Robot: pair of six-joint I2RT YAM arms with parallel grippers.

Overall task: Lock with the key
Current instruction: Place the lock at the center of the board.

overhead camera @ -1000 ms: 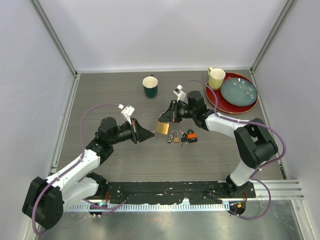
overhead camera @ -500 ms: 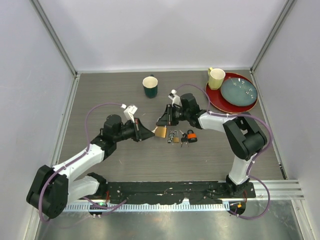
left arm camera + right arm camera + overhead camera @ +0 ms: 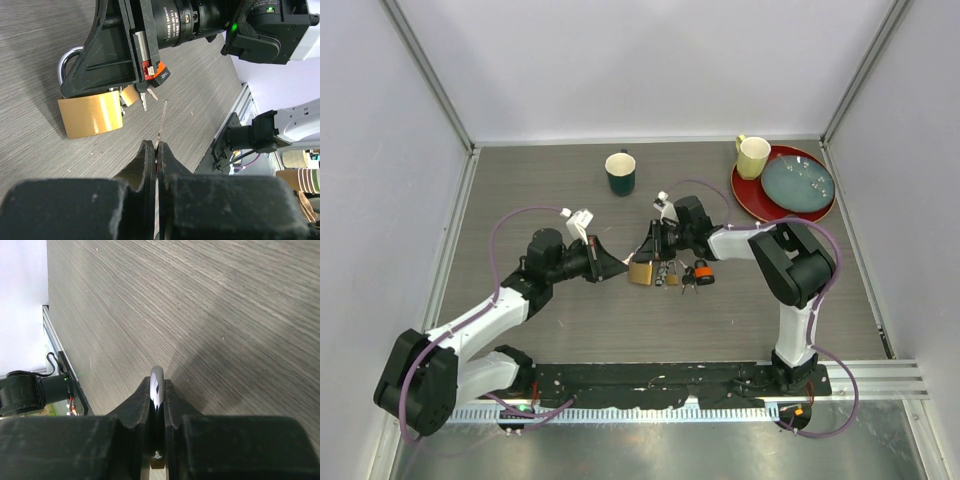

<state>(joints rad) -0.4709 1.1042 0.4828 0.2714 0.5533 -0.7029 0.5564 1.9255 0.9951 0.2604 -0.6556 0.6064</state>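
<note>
A brass padlock [image 3: 641, 272] with a silver shackle sits mid-table; its body shows in the left wrist view [image 3: 91, 115]. My right gripper [image 3: 651, 252] is shut on the shackle [image 3: 157, 385], holding the padlock with its body down near the table. My left gripper [image 3: 617, 268] is shut on a thin key [image 3: 161, 125], whose blade points toward the padlock, a short gap to its left. Smaller padlocks and keys [image 3: 669, 274] and an orange-black padlock [image 3: 703, 274] lie just right of the brass one.
A dark green mug [image 3: 621, 172] stands at the back centre. A red tray [image 3: 750, 195] with a grey plate [image 3: 797, 181] and a yellow cup [image 3: 753, 156] sits at the back right. Enclosure walls ring the table.
The right gripper has carried the brass padlock down, lowering it near the table. The left gripper with the key has closed in on it slightly.
</note>
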